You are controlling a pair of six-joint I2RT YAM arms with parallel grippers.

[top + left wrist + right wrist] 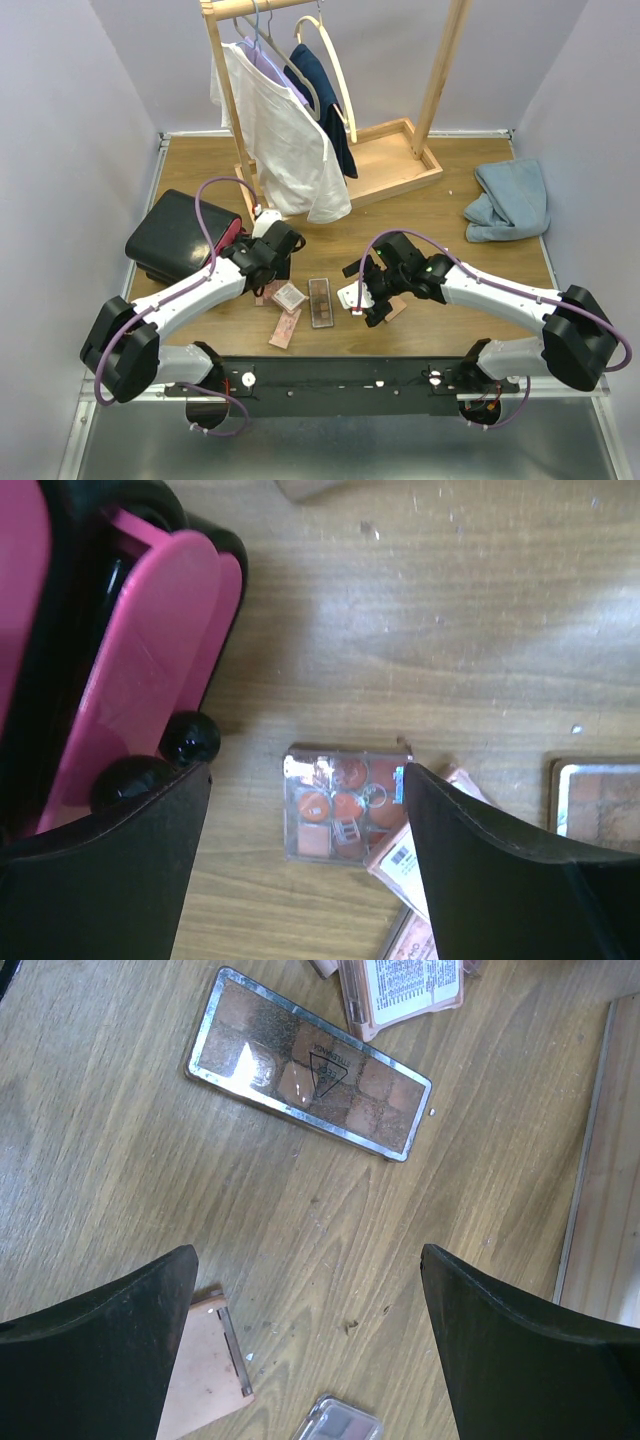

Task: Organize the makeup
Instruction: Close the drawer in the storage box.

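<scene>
While spread wide and empty, left gripper hovers over square compact, pink case drawer beside one finger; right gripper also gapes, brown palette ahead of its fingers.

A robot lab: plain grey walls enclose the wooden table.

Left gripper hangs low over the brown wooden table, right beside the black hard case with a pink edge. Just by its tip sits a small square peach compact, flanked by a flat rectangular brown eyeshadow palette and a pink rectangular palette. Right gripper hovers just right of the brown palette. Far right, a crumpled blue cloth. At the back, a wooden clothes rack carries a white shirt.
</scene>
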